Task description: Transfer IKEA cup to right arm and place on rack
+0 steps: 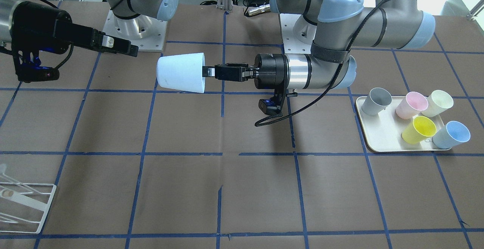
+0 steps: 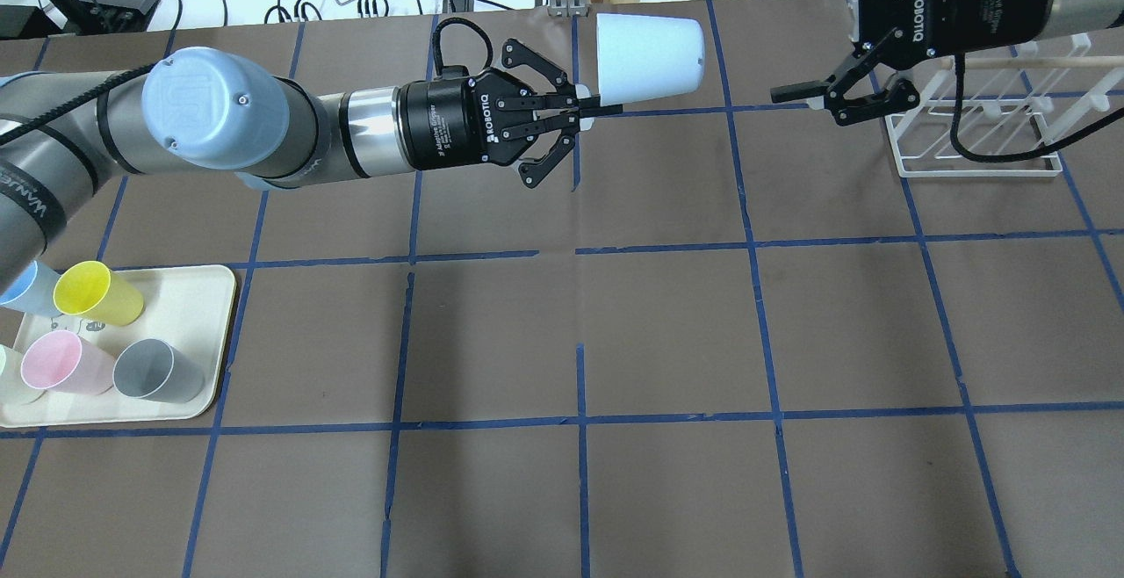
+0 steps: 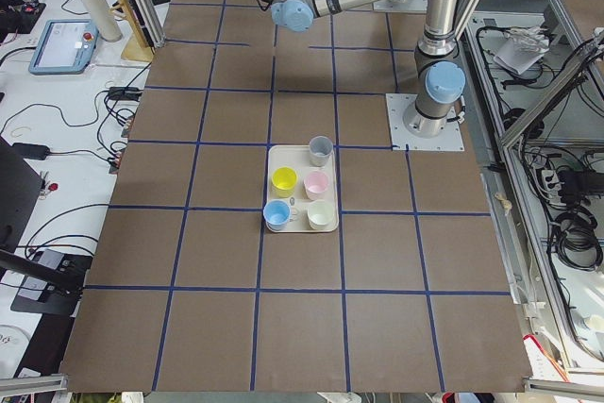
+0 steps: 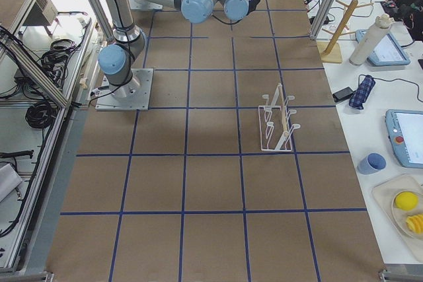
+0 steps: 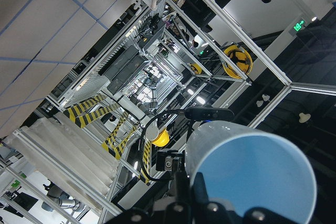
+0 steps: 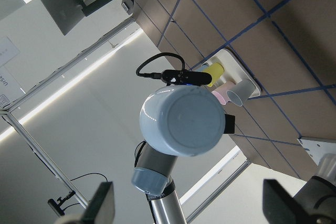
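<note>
My left gripper is shut on the rim of a pale light-blue IKEA cup and holds it sideways in the air, base pointing toward my right arm. The cup also shows in the front view, the left wrist view and the right wrist view. My right gripper is open and empty, a short gap from the cup's base, with its fingers spread wide. The white wire rack stands on the table in front of and below my right gripper.
A cream tray near my left arm holds a second light-blue cup plus yellow, pink, grey and cream cups. Brown paper with blue tape lines covers the table.
</note>
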Available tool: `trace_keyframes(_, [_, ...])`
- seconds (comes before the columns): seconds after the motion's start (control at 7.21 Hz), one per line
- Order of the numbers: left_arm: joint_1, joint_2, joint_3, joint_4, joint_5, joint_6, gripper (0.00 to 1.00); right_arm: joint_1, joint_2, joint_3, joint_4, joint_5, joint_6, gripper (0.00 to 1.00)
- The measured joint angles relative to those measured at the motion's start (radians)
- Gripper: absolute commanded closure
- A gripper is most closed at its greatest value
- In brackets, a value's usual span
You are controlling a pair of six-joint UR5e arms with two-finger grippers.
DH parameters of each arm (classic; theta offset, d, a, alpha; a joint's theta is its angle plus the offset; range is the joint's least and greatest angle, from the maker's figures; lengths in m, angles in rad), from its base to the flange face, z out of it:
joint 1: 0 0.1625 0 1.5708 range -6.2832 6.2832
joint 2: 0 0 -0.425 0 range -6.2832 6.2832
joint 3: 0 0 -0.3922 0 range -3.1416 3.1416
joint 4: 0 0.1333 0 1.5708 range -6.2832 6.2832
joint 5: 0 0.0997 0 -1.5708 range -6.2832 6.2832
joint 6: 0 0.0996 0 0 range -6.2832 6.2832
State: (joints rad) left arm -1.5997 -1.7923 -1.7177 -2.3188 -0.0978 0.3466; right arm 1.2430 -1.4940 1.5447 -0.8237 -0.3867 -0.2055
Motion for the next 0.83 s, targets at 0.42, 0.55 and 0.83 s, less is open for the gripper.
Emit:
trace_keyframes(0.42, [-0.017,0.002,0.000,-0.001,-0.027,-0.004,1.00,0.038,0.049,0.000,-0.052,0.009,0.006,0.00])
trace_keyframes(0.55, [-0.024,0.002,0.000,-0.001,-0.041,-0.004,1.00,0.045,0.056,0.000,-0.054,0.015,0.009,0.00])
trace_keyframes(0.83, [-0.030,-0.003,0.000,-0.001,-0.052,-0.004,1.00,0.066,0.064,0.000,-0.057,0.045,0.010,0.00])
